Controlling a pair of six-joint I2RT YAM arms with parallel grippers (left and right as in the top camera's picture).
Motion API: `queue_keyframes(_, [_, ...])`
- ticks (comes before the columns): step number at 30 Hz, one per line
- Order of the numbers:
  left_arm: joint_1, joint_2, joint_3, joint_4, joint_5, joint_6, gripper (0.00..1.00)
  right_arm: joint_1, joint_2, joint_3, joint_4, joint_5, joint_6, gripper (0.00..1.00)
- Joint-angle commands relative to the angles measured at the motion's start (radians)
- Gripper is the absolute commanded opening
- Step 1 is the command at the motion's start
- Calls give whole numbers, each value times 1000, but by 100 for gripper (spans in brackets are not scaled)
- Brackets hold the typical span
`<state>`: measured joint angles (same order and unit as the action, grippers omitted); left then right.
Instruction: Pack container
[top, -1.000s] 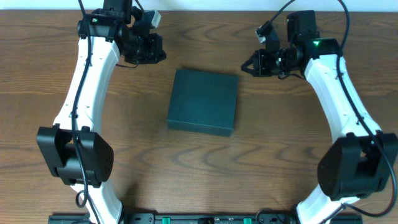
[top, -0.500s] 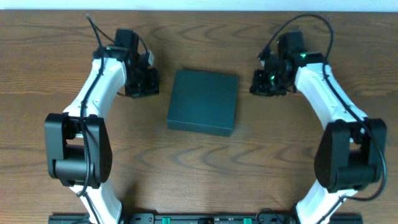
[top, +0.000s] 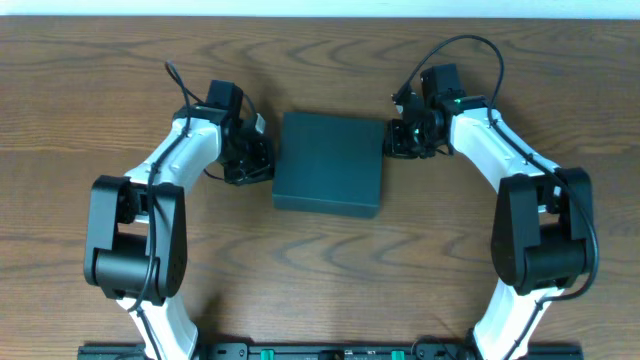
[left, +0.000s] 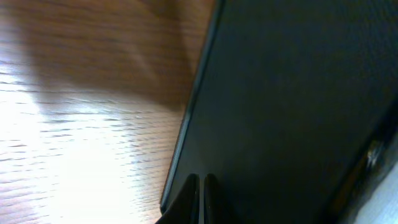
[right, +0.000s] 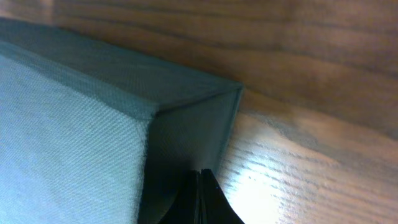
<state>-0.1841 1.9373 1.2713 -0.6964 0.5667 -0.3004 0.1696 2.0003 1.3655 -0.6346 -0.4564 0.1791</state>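
Lying flat with its lid down, the dark teal-green container (top: 328, 164) sits near the middle of the wood-grain surface (top: 320, 270), slightly toward the far side and turned a little out of square with the surface's edge. Both arms bend inward, one on each side of it. The left arm (top: 180, 160) brings the left fingers (top: 266, 162) up against the container's left wall, about halfway along that side. In the left wrist view these fingers (left: 191, 200) are pressed together with no gap and nothing between them. Their tips lie over the dark edge of the container (left: 280, 106), with bare brightly lit wood (left: 81, 143) to the side. Whether they actually press on the box cannot be told from this angle. The right arm (top: 490, 135) brings the right fingers (top: 393, 140) to the container's right wall, close to its far right corner. In the right wrist view the right fingers (right: 211, 202) are likewise closed tight and empty. They point at the short wall just below that corner of the container (right: 74, 137), whose woven texture shows on the top face.
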Motion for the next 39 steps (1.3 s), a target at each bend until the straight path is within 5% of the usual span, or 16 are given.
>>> queue_keyframes(1, [-32,-13,-2,1,29,-18,6,10,9,1,25,-31,8,1])
queue_keyframes(12, [14,-40,17,-14,-24,-18,6,-30,-14,76,-89,105,6,1])
queue_keyframes(20, [101,-255,127,-187,-163,50,6,-111,-235,217,-238,153,-84,2])
queue_keyframes(29, [99,-771,137,-415,-228,152,6,-95,-692,163,-560,154,-110,2])
queue_keyframes(39, [99,-1386,-270,-517,-194,88,6,-81,-1640,-391,-640,51,16,2])
